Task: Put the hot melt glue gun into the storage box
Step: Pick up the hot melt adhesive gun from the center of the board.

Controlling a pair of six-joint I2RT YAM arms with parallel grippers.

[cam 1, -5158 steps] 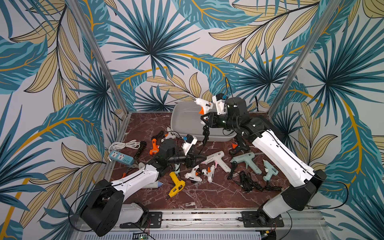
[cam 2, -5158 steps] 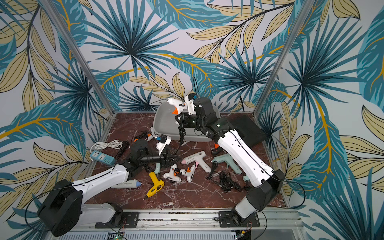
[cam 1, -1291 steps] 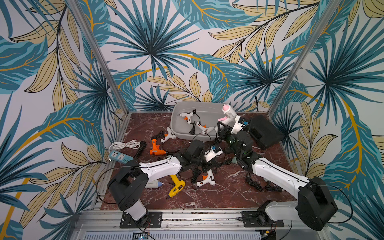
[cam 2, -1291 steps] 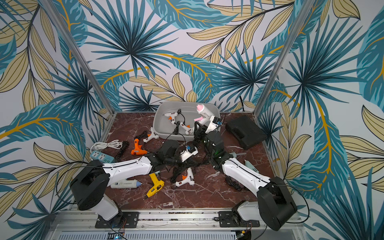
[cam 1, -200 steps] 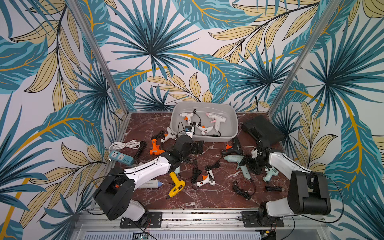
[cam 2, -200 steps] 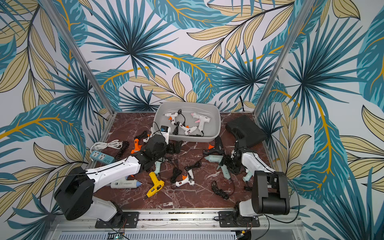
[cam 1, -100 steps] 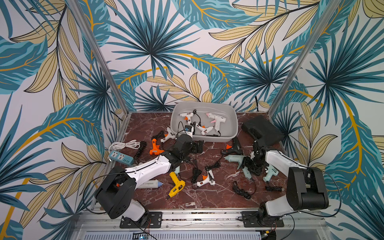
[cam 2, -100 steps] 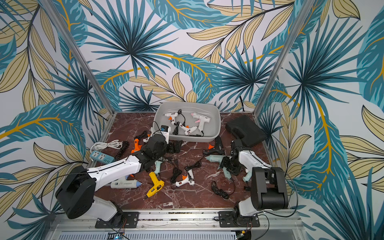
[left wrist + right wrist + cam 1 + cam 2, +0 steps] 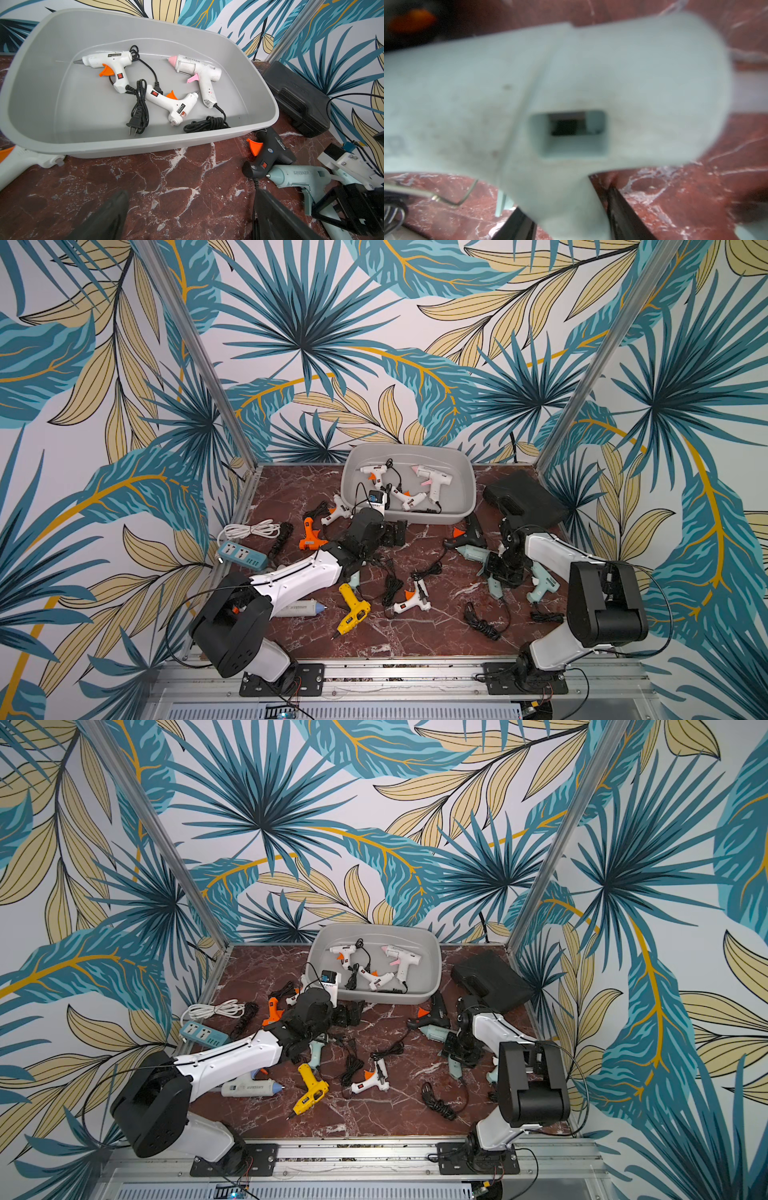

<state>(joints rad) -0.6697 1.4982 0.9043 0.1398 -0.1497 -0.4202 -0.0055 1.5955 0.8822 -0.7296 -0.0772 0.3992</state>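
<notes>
Grey storage box (image 9: pixel 415 517) holds three glue guns (image 9: pixel 432 480); many more lie loose on the worktop (image 9: pixel 415 635). Before the box the left pincer (image 9: pixel 189 198) hangs spread, empty. The right pincer (image 9: pixel 564 199) straddles the handle of a pale green glue gun (image 9: pixel 571 72) on the worktop; whether it grips, I cannot tell.

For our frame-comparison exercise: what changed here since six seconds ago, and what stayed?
The pink-tipped glue gun, then held by the right gripper near the storage box, now lies inside it. That gripper moved to the table's right side, jaws astride the handle of the pale green glue gun. Unmoved: white guns, yellow gun, black case.
</notes>
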